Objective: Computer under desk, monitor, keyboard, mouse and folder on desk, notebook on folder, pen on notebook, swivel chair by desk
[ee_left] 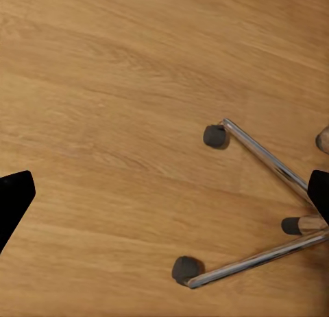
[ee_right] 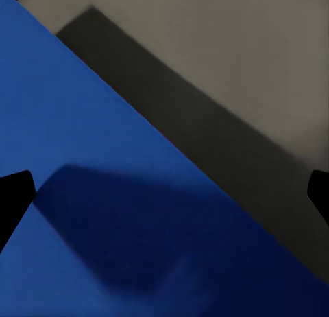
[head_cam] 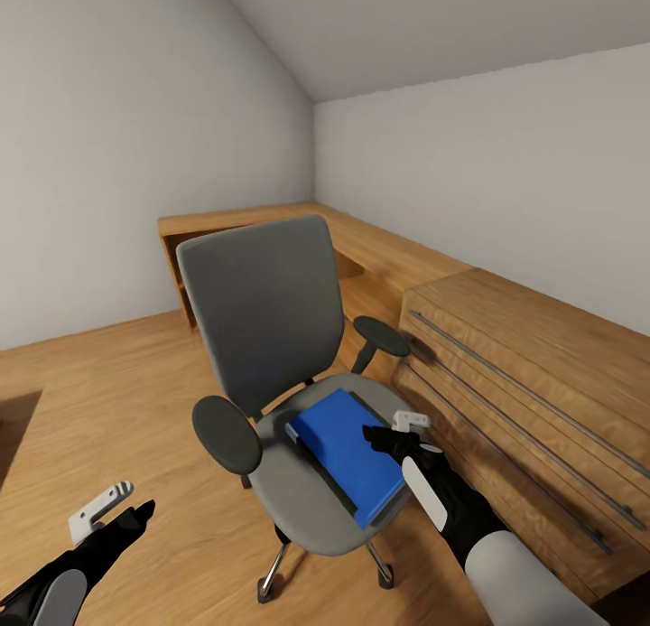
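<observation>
While your left gripper (head_cam: 113, 510) is hanging at seven o'clock, jaws spread over bare floor (head_cam: 108, 400), the folder (head_cam: 348, 456) is lying on the swivel chair (head_cam: 271, 373) seat; your right gripper (head_cam: 397, 430) is hovering above its two o'clock edge, jaws parted, holding nothing.

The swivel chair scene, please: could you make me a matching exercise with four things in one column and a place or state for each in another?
Things:
1. folder
2. right pincer
3. left pincer
4. wooden chest

Places or states:
A. open above bare wooden floor, beside the chair's casters
B. lying flat on the swivel chair seat
C. standing to the robot's right of the chair, with long bar handles
D. open, hovering over the blue cover

Pairs: 1-B, 2-D, 3-A, 4-C
</observation>
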`<state>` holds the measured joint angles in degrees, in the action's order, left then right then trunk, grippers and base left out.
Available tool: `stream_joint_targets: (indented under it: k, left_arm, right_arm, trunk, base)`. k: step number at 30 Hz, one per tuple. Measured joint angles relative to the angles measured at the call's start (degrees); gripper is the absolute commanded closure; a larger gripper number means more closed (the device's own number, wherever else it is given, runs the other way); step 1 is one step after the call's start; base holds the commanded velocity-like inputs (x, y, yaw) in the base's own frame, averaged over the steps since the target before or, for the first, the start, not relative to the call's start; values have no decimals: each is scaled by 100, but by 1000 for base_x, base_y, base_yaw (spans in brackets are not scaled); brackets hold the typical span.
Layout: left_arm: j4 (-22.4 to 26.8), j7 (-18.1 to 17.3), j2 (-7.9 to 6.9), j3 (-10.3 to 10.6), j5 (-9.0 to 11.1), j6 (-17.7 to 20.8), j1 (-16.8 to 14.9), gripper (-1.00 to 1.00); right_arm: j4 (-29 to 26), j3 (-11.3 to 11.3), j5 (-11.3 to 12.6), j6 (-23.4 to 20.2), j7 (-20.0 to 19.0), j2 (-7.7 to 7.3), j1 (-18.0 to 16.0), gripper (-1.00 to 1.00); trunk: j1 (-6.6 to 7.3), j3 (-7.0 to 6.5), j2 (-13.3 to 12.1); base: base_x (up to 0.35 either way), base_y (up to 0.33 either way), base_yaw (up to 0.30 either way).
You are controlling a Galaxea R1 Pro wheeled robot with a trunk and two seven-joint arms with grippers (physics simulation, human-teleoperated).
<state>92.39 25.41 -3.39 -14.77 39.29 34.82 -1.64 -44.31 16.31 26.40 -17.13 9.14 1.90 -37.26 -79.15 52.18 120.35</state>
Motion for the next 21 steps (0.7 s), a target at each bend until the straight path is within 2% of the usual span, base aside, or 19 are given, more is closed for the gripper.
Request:
stream_joint_targets:
  k: [3,9,13,17,21]
  left_arm:
    - [-1,0,-1,-4,0,0,0,-100]
    - [-1,-7,-8,-8,0,0,0,-100]
    - [-1,-9,-10,-14,0,0,0,-100]
    - [-1,-17,-5,-132,-2,1,0,-100]
    - [-1,-25,-2,-219,0,2,0,-100]
  right_arm:
    - [2,-4,-17,3,3,0,0,-100]
    - [4,-4,-28,-4,6,-1,-1,-100]
    - [4,-5,-32,0,6,-1,0,-100]
    - [9,-4,-24,1,6,-1,0,-100]
    - [5,-3,-22,-2,2,0,0,-100]
  trunk:
    - [-1,0,0]
    - [-2,0,0]
    - [-1,0,0]
    - [0,0,0]
    - [-3,0,0]
  base:
    - [-71,0,0]
    - [-224,0,0]
    - [-51,0,0]
    - [-22,0,0]
    - [-194,0,0]
